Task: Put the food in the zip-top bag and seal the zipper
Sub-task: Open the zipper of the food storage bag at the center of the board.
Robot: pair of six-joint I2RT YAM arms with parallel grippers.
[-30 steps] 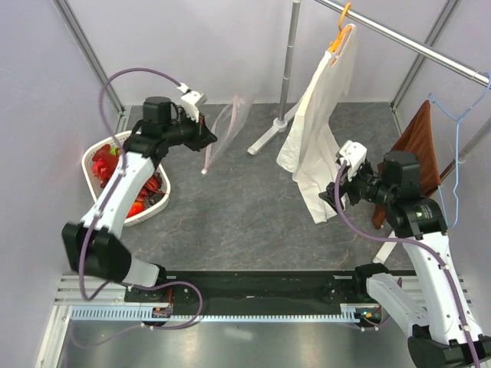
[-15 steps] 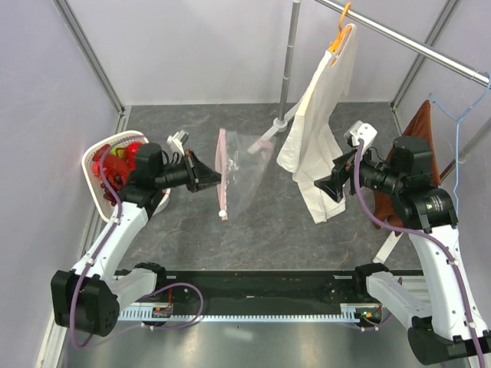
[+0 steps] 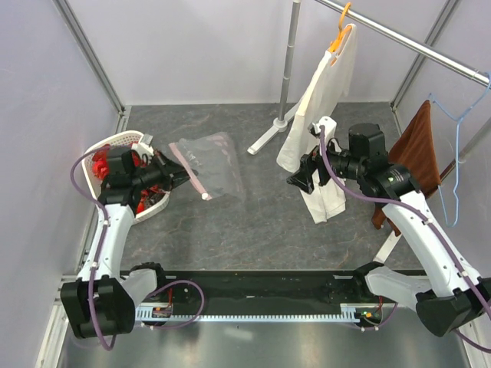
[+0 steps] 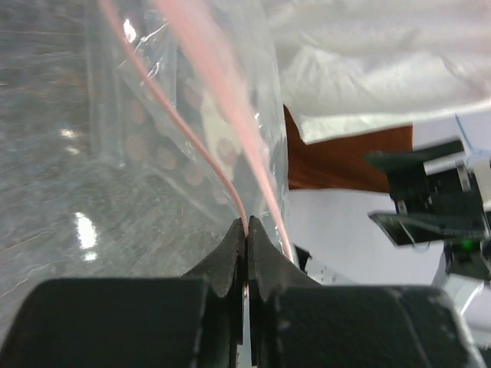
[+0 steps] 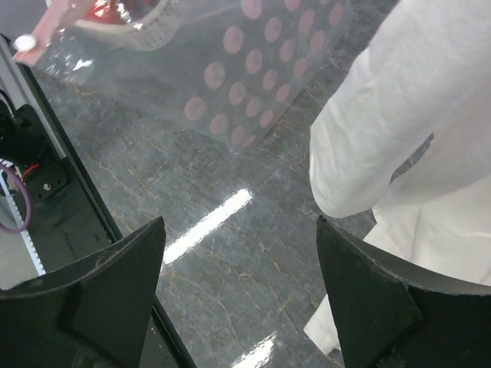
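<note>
Grey table (image 3: 307, 230): white basket (image 3: 123, 138) holds red food (image 3: 98, 162), perhaps chillies; bag (image 3: 215, 161) alongside.

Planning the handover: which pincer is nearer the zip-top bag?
Left. The left pincer is shut on the zip-top bag at its edge; the right pincer hangs open, apart, by the cream shirt.

I see a white mesh basket (image 3: 129, 139) at the table's (image 3: 253, 222) left edge. Toward the far right corner, a cream shirt (image 3: 326, 92) hangs on an orange hanger (image 3: 341, 27) from a metal rail (image 3: 414, 46). A brown cloth (image 3: 418, 149) on a blue wire hanger (image 3: 456, 146) hangs further right.
</note>
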